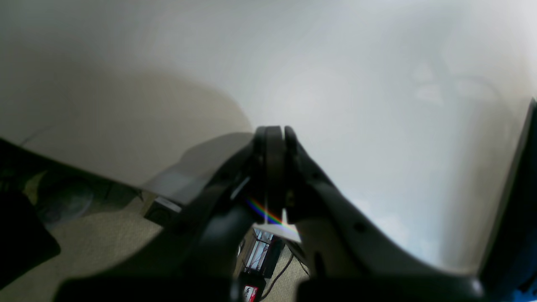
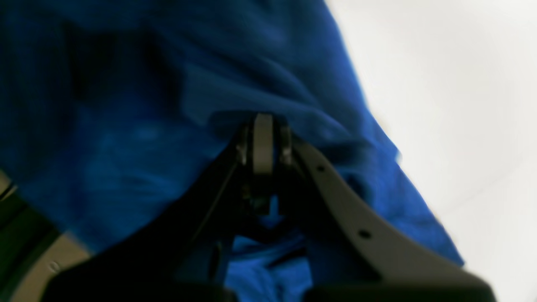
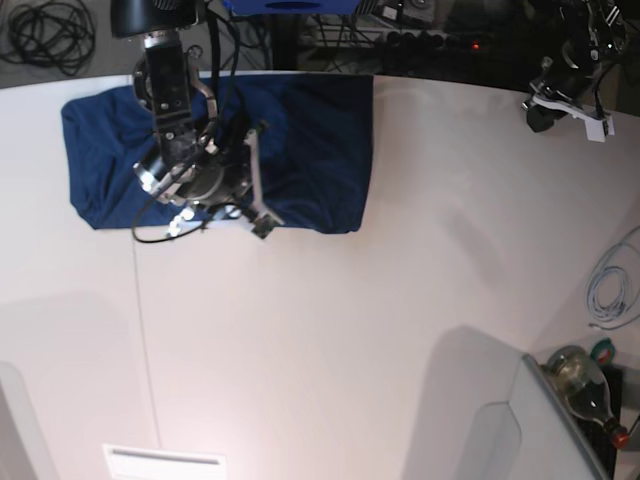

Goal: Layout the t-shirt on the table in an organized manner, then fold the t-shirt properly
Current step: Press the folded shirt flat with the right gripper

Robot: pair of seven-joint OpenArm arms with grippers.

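Lying near the far edge of the white tabletop [image 3: 330,350], the navy t-shirt [image 3: 310,150] looks rumpled and not yet folded into a rectangle, so much seems left. The right gripper [image 2: 263,126] hangs over it, jaws together on nothing I can make out; the left gripper [image 1: 275,138], jaws also closed and empty, sits well apart.

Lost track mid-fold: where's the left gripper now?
In the base view the left gripper sits at the table's far right edge, well away from the t-shirt.
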